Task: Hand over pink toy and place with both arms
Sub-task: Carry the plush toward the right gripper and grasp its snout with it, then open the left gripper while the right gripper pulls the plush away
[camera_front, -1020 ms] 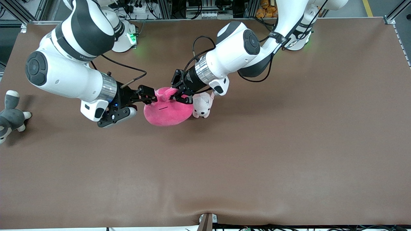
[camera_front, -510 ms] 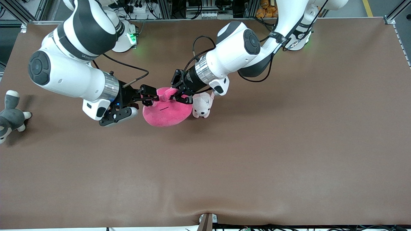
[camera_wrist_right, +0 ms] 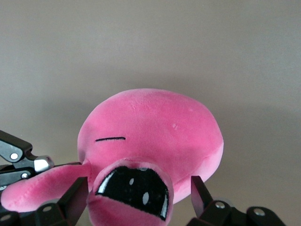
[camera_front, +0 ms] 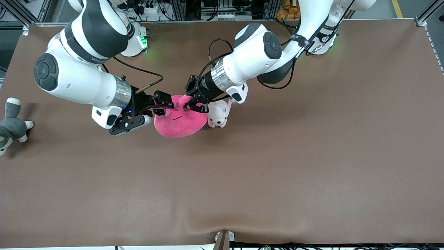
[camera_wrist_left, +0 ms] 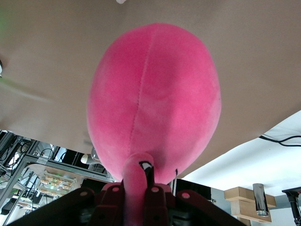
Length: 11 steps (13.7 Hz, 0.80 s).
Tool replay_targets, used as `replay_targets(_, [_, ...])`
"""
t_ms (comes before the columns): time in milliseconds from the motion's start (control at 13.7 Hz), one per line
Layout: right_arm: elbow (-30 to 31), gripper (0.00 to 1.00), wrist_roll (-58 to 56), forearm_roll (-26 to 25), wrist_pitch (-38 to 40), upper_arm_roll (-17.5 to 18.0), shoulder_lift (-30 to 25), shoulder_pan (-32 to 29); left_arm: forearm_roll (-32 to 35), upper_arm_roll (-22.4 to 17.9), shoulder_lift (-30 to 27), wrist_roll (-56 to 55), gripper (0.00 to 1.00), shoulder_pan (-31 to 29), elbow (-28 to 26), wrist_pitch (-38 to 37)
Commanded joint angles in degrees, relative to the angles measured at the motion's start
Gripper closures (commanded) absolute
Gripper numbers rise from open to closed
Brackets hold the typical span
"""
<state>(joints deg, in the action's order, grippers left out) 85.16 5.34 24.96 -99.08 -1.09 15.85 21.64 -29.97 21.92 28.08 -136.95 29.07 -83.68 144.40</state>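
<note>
Brown table [camera_front: 277, 166], handover midway: we note the left gripper [camera_front: 194, 104] clamped on the pink toy [camera_front: 180, 119], right gripper [camera_front: 163, 104] spread wide around it, placing outstanding.

Even overhead light, soft shadows.

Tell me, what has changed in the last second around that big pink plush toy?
The right gripper has slid in toward the big round hot-pink plush toy; its open fingers now straddle the toy's upper end without closing. The left gripper stays shut on a pink flap of the toy, holding it in the same spot. The small pale pink-and-white puppy plush and the grey-and-white plush animal have not moved.
</note>
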Motion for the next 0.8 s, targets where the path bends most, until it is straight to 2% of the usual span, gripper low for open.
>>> replay_targets(0, [-0.53, 0.9, 1.34, 0.79, 0.99, 0.12, -0.21, -0.11, 0.97, -0.3, -0.93, -1.83, 1.0, 0.2, 0.01, 0.18])
replay_targets(73, [-0.53, 1.0, 1.25, 1.84, 1.08, 0.12, -0.21, -0.2, 0.97, -0.3, -0.93, -1.83, 1.0, 0.11, 0.01, 0.18])
replay_targets(510, [-0.53, 1.0, 1.17, 2.64, 1.0, -0.05, -0.21, -0.72, 0.97, -0.3, -0.93, -1.83, 1.0, 0.11, -0.16, 0.18])
replay_targets(583, [-0.53, 1.0, 1.08, 2.64, 1.08, -0.14, -0.3, -0.99, 1.05, -0.3, -0.93, -1.83, 0.92, 0.11, -0.16, 0.18])
replay_targets(656, [-0.53, 1.0, 0.99, 2.64, 1.26, -0.23, -0.38, -1.6, 1.14, -0.3, -0.93, -1.74, 0.43, 0.02, -0.16, 0.09])
replay_targets(729, [-0.53, 1.0, 0.47, 2.64, 2.3, -0.23, -0.39, -2.65, 1.23, -0.39, -0.93, -1.74, 0.0, -0.06, -0.16, 0.01])
